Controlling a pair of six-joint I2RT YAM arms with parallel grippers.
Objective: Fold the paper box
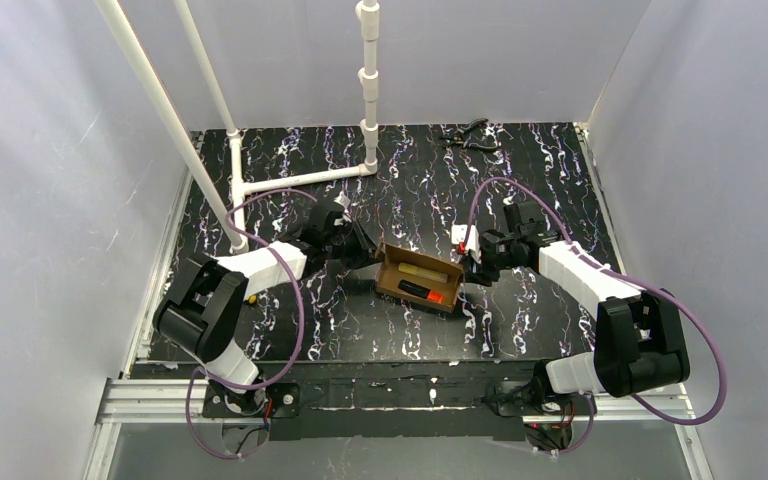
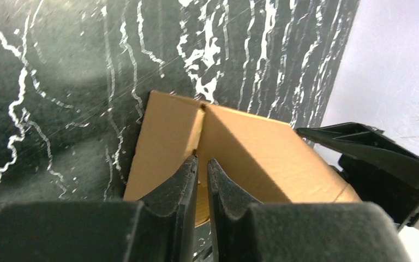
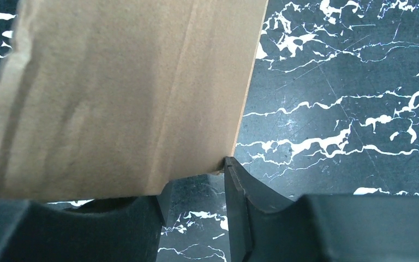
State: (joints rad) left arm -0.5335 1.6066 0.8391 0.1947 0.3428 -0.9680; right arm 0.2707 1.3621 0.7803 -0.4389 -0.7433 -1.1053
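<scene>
Table (image 1: 550, 180): black with white veins; white walls on three sides
Pipe frame (image 1: 369, 90): white, at the far left of the table
Left gripper (image 1: 364, 250): at the left end of the paper box; in the left wrist view (image 2: 202, 160) the fingers (image 2: 181, 188) are very narrow and a thin edge of cardboard sits between them, so they pinch the box wall
Paper box (image 1: 392, 272): plain brown, in the middle of the table between the two grippers; it stands as an open tray, top open
Inside the box: a pale yellow stick (image 1: 426, 270) on the far side and an orange-tipped black marker (image 1: 421, 291) on the near side; they lie side by side along the length of the box
Right gripper (image 1: 473, 266): at the right end of the box; in the right wrist view (image 3: 195, 185) the fingers stand apart with table showing in the gap; one fingertip (image 3: 230, 166) touches the lower corner of a cardboard panel (image 3: 120, 93)
Top view only: the contents of the box
Wrist views only: the outer cardboard walls (image 2: 251, 147) and the finger gaps
</scene>
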